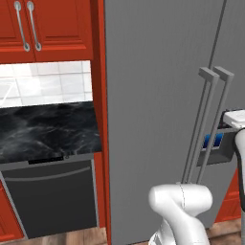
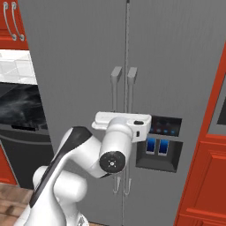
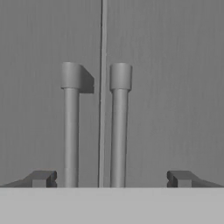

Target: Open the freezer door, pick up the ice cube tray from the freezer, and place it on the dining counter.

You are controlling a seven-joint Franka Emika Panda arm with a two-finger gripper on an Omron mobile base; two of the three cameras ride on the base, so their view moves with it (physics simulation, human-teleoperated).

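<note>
The freezer door (image 1: 153, 95) (image 2: 79, 66) is a tall grey panel, and it is closed. Its long vertical bar handle (image 3: 71, 131) (image 2: 115, 88) (image 1: 202, 124) stands just left of the seam between the two doors. My gripper (image 3: 111, 179) is open and faces that seam a short way in front of it. One fingertip (image 3: 43, 178) lies left of both handles and the other is to their right, touching nothing. The freezer's inside and the ice cube tray are hidden behind the shut door. The dining counter is out of view.
The matching right door (image 2: 185, 53) carries its own handle (image 3: 119, 131) and a black dispenser panel (image 2: 161, 143). Left of the fridge are a black marble worktop (image 1: 48, 129), a dark dishwasher (image 1: 52, 196) and red cabinets (image 1: 48, 24). Another red cabinet (image 2: 207, 167) flanks the right.
</note>
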